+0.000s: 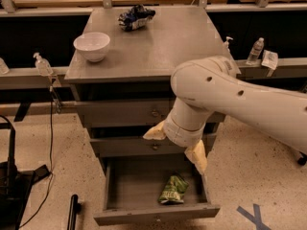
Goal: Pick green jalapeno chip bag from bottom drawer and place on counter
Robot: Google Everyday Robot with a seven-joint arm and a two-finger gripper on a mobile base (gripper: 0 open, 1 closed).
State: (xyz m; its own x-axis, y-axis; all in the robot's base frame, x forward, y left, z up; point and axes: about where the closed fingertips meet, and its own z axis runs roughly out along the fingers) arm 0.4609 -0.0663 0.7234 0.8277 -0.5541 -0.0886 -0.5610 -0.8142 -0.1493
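A: Cream-fingered two-finger gripper (173, 152) on the bulky white arm (216, 90): spread wide, holds nothing, hangs in front of the middle grey drawer face (124, 146), above the open, deep grey metal bottom drawer (158, 215).

B: Noted. And the small crinkled glossy green jalapeno chip bag (172, 189)?

A: Lies flat on the drawer floor, a little right of centre, near the front wall. Well apart from the gripper, below it.

B: Risks on the descent?

A: Several, by judgement. Spread that wide, could catch the right drawer wall or the front rim on the way down. Could also knock the middle drawer face, just behind.

B: At the grasp?

A: Slick, wrinkly film; probably slips or crumples if pinched at an edge. Flat-lying, so might skid toward a wall instead of coming up between the fingers. Might crush the chips if pressed hard onto the floor.

B: On the lift?

A: Must clear the drawer fronts above before reaching the broad flat grey metal counter (158, 47). Could drop the bag outside the drawer if pinched loosely. Should land clear of the round white bowl (92, 46) and the dark blue-and-white bag (136, 17) near the back edge.
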